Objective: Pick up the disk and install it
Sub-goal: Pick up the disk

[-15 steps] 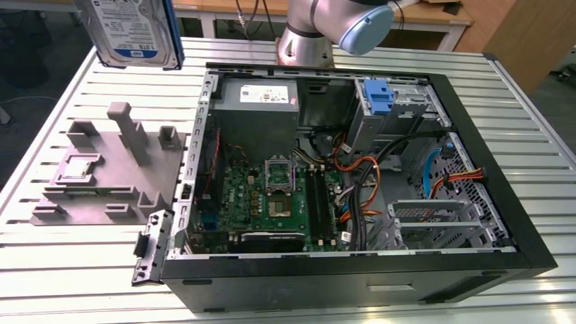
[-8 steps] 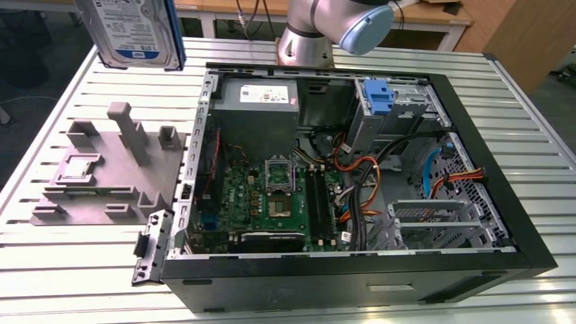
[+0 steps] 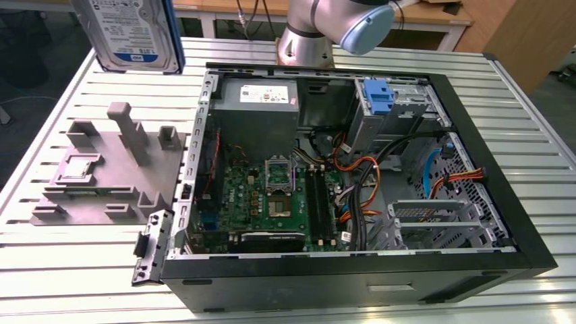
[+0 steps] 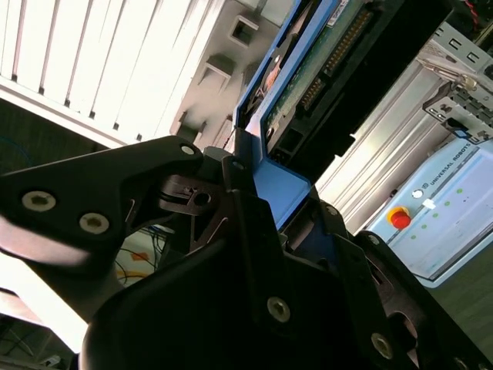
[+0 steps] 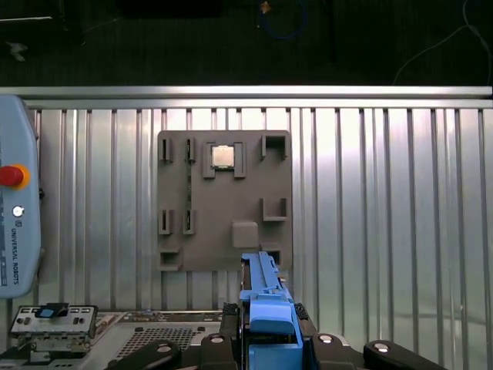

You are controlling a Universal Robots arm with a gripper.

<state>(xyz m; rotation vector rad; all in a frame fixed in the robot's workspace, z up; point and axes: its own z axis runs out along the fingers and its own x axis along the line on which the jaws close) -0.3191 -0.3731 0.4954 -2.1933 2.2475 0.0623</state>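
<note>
At the exterior view's left, the disk is held upright in the air above the far side of the slatted counter, label towards the camera, well apart from everything beneath it. In both wrist views the pincer is seen closed on the blue carrier edge of the disk, which is gripped from either side by the black jaws. Below the disk, the grey holder block stands on the counter. Further right lies the open computer case, with orange cables draped across its middle and the blue bracket fixed at the metal drive bay in the far corner. The step in hand is judged to be the carry towards the case. Since only a thin plastic edge is gripped, the disk could pivot. It is best kept square and moved smoothly, with the case wall and cables given clearance.
</note>
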